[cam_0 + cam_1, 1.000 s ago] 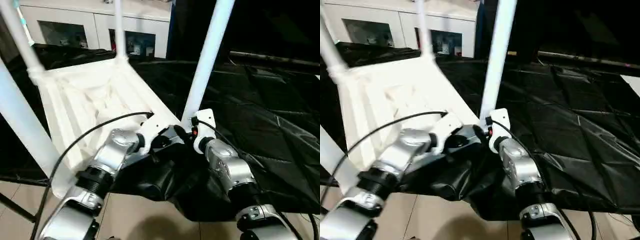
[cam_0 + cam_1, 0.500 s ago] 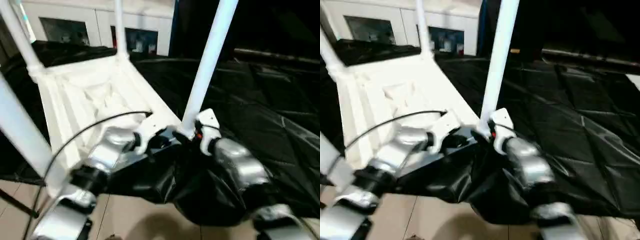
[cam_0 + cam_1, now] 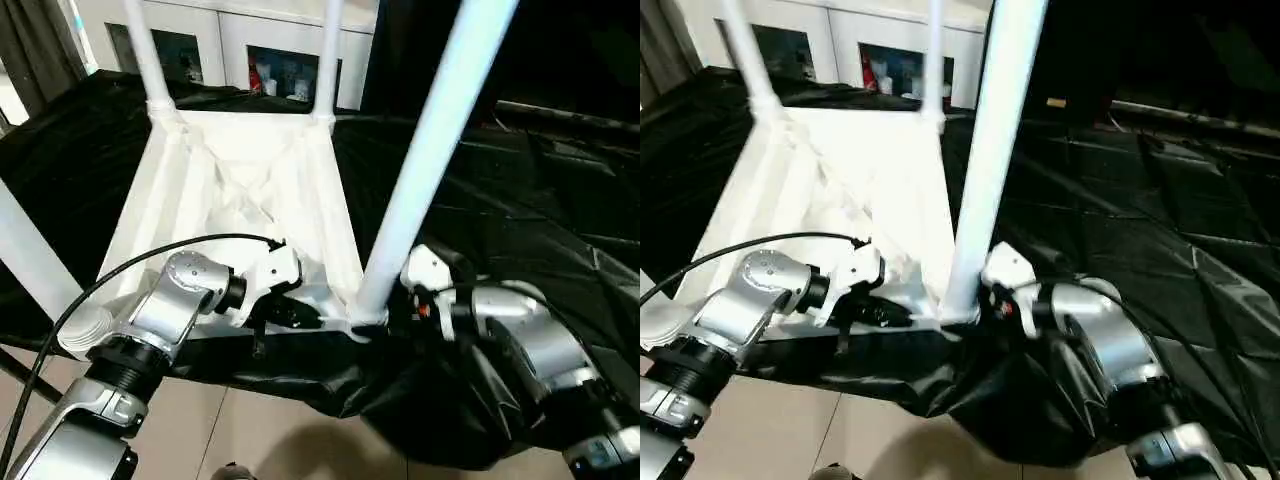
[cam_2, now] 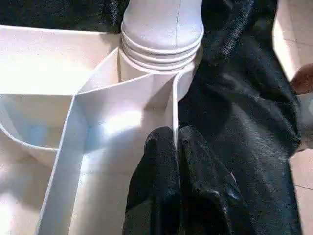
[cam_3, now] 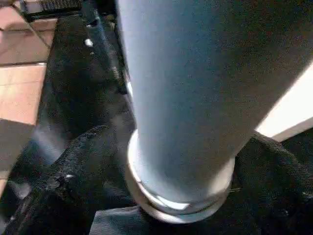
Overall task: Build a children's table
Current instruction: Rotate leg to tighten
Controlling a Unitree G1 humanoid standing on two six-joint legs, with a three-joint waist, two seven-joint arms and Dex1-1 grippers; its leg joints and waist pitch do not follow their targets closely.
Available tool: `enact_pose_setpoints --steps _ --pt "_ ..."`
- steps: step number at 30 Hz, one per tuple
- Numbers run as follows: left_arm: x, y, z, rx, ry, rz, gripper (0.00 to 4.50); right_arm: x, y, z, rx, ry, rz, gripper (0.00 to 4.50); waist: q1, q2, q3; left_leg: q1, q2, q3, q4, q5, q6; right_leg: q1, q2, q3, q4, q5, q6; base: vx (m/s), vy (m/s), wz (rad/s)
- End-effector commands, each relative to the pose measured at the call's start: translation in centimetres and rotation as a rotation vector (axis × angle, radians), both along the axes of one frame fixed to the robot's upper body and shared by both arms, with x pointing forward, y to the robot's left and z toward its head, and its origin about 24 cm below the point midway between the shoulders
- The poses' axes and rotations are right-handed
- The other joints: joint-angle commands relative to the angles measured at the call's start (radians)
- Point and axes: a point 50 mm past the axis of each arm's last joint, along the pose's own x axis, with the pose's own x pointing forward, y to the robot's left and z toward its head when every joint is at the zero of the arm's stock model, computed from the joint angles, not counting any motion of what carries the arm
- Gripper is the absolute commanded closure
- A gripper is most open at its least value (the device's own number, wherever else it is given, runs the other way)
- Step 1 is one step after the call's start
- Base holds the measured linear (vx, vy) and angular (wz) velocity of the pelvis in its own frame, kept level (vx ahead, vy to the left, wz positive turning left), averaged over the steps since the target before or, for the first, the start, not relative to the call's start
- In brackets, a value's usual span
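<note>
White rib (image 4: 173, 110) pinched by left pincer (image 4: 176, 142), wrist-view detail.

Leg (image 3: 430, 160) tops cut off, right claw (image 3: 395, 305) – behind leg

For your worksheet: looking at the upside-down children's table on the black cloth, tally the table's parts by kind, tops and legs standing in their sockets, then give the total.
Table tops: 1
Legs standing in sockets: 4 (far left, far right, near right, near left)
Total: 5 parts
</note>
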Motion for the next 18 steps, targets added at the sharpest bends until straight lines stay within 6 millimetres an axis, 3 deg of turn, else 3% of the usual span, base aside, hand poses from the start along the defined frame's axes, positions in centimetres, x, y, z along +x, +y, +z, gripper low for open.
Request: enact_pose_setpoints --steps 1,5,6,9,13,15,17,18 --pt "-0.86 -0.92 -0.81 0.017 0.047 -0.076 4.5 -0.15 0.22 0.66 0.022 0.0 0.031 0.61 -0.003 0.001 -0.055 0.008 0.011 0.014 -0.065 -0.193 0.038 0.047 -0.041 0.019 -0.059 -0.078 -0.225 0.0 0.0 0.0" --pt "-0.93 -0.88 -0.88 0.012 0.053 -0.078 4.5 -0.29 0.48 0.57 0.026 0.014 0.044 0.77 -0.003 -0.002 -0.054 0.007 0.01 0.015 -0.062 -0.174 0.037 0.045 -0.04 0.019 -0.058 -0.07 -0.217 0.0 0.0 0.0" --pt "-0.94 -0.87 -0.91 0.012 0.053 -0.076 4.5 -0.3 0.53 0.53 0.029 0.018 0.044 1.12 -0.003 -0.003 -0.054 0.006 0.009 0.014 -0.062 -0.165 0.039 0.046 -0.039 0.018 -0.056 -0.059 -0.219 0.0 0.0 0.0" --pt "-0.91 -0.77 -0.95 0.011 0.054 -0.068 4.5 -0.26 0.65 0.4 0.034 0.026 0.044 1.17 -0.004 -0.007 -0.054 0.004 0.008 0.014 -0.061 -0.149 0.045 0.047 -0.039 0.018 -0.054 -0.043 -0.219 0.0 0.0 0.0" --pt "-0.96 -0.72 -0.99 0.01 0.055 -0.063 4.5 -0.3 0.75 0.16 0.034 0.033 0.046 1.56 -0.002 -0.009 -0.055 0.004 0.007 0.016 -0.058 -0.131 0.056 0.048 -0.039 0.017 -0.051 -0.02 -0.225 0.0 0.0 0.0" --pt "-0.99 -0.67 -1.0 0.009 0.055 -0.06 4.5 -0.35 0.88 0.04 0.032 0.035 0.05 1.68 -0.003 -0.006 -0.055 0.004 0.008 0.015 -0.059 -0.134 0.055 0.048 -0.039 0.017 -0.052 -0.022 -0.226 0.0 0.0 0.0" --pt "-0.99 -0.54 -1.05 0.012 0.057 -0.057 4.5 -0.37 1.05 -0.13 0.027 0.035 0.052 1.82 -0.004 0.004 -0.057 0.007 0.008 0.015 -0.059 -0.147 0.047 0.047 -0.038 0.017 -0.053 -0.019 -0.228 0.0 0.0 0.0" --pt "-0.99 -0.54 -1.05 0.012 0.057 -0.057 4.5 -0.37 1.05 -0.13 0.027 0.035 0.052 1.85 -0.003 0.001 -0.057 0.006 0.007 0.015 -0.059 -0.153 0.044 0.049 -0.038 0.017 -0.053 -0.022 -0.23 0.0 0.0 0.0"
